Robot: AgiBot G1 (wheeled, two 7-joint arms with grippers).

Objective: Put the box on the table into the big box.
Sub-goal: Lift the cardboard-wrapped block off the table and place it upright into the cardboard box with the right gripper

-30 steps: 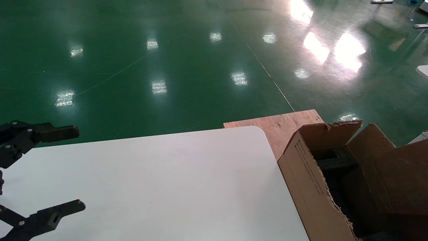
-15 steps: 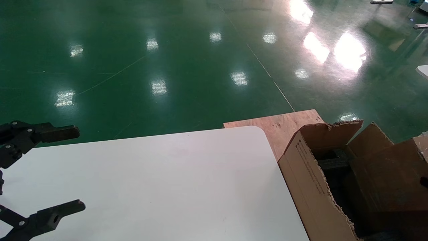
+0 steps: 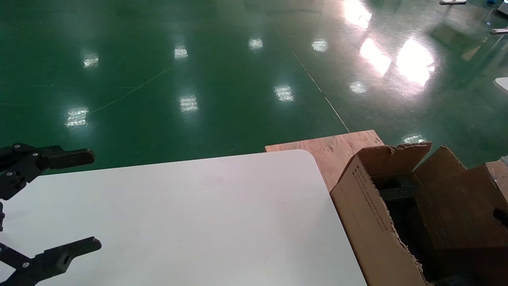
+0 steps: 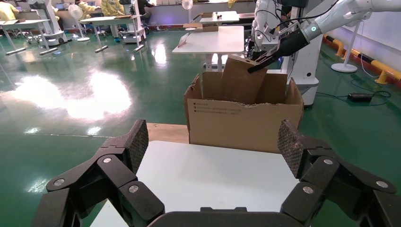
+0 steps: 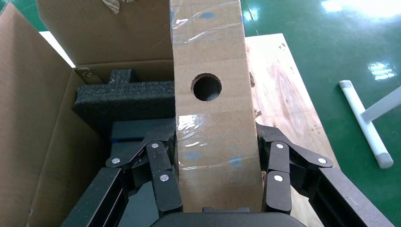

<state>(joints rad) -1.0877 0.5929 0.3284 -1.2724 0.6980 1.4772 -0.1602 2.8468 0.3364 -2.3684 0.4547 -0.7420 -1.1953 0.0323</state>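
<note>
My right gripper (image 5: 215, 158) is shut on the small brown box (image 5: 208, 118), which has a round hole in its narrow side and clear tape over it. I hold it upright over the open big box (image 5: 28, 142), above the dark foam (image 5: 127, 97) inside. In the head view the small box (image 3: 456, 214) stands inside the carton (image 3: 369, 222) at the right, beside the white table (image 3: 198, 222); only a dark tip of the right gripper (image 3: 501, 214) shows. The left wrist view shows the small box (image 4: 241, 80) sticking up out of the carton (image 4: 246, 125). My left gripper (image 3: 79, 202) is open and empty at the table's left edge, also in its own view (image 4: 213, 142).
A plywood board (image 3: 333, 149) lies under the carton, past the table's rounded corner, and shows in the right wrist view (image 5: 288, 94). Green glossy floor (image 3: 198, 79) lies all around. Other white tables (image 4: 213, 40) stand far behind the carton.
The small box in my right gripper has come down a little. The left arm has not moved.
</note>
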